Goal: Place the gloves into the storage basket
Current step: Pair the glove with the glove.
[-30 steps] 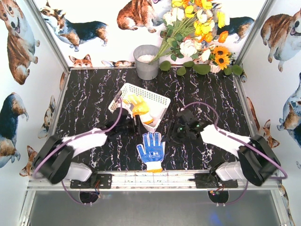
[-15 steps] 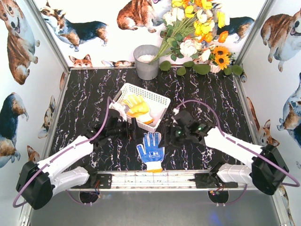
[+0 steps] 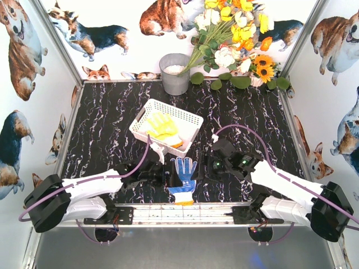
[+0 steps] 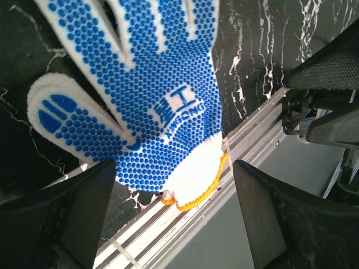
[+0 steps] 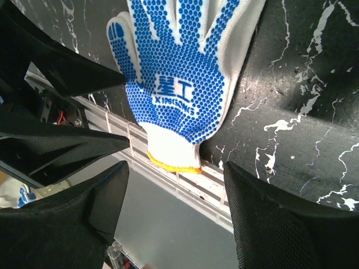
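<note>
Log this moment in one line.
stage: both arms at blue glove | blue glove: flat on table, cuff over front rail | yellow glove: in basket | left fingers: open | right fingers: open

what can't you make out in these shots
Top view: the left gripper covers the blue-palmed glove's thumb side.
Top view: anything under the yellow glove in the storage basket, hidden by that glove.
Wrist views: the blue-palmed glove's fingertips, cut off by the top edge.
Top view: the grey bucket's contents, too small.
</note>
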`<state>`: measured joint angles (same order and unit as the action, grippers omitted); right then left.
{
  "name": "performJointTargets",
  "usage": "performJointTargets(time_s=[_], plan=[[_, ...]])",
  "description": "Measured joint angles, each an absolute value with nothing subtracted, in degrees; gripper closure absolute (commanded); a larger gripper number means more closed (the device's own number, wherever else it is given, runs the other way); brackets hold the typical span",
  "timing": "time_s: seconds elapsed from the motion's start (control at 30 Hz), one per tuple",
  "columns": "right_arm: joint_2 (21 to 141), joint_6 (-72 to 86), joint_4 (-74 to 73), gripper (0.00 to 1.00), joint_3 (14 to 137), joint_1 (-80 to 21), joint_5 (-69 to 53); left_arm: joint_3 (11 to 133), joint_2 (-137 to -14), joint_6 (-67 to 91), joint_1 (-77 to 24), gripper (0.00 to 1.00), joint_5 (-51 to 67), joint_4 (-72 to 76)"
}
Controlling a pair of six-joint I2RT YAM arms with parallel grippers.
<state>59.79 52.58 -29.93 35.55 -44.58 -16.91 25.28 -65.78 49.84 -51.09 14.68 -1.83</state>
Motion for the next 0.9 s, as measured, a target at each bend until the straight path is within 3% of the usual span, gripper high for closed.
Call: performJointTargets(time_s=[0.4, 0.53, 0.67, 0.8, 0.9], plan=[[62.5, 55.4, -25.8, 0.25, 30.5, -45.1, -16.9, 19.7, -65.9, 58.1, -51.7, 0.22, 14.3, 6.3], [62.5, 57.3, -23.9, 0.29, 26.9, -46.5, -18.5, 19.0, -62.2, 58.8, -52.1, 0.26, 14.2, 3.7], [62.5, 59.4, -22.3, 0.34, 25.1, -48.2, -19.5, 19.0, -57.9, 59.6, -53.1, 0.36, 14.1, 1.3], [64.2, 61.9, -17.4, 0.35, 23.9, -49.4, -20.0, 19.0, -57.1, 59.9, -54.6, 0.38, 14.1, -0.2], [67.5, 63.9, -12.5, 0.42, 22.8, -50.1, -20.8, 19.0, -57.9, 60.5, -55.0, 0.38, 14.2, -1.2]])
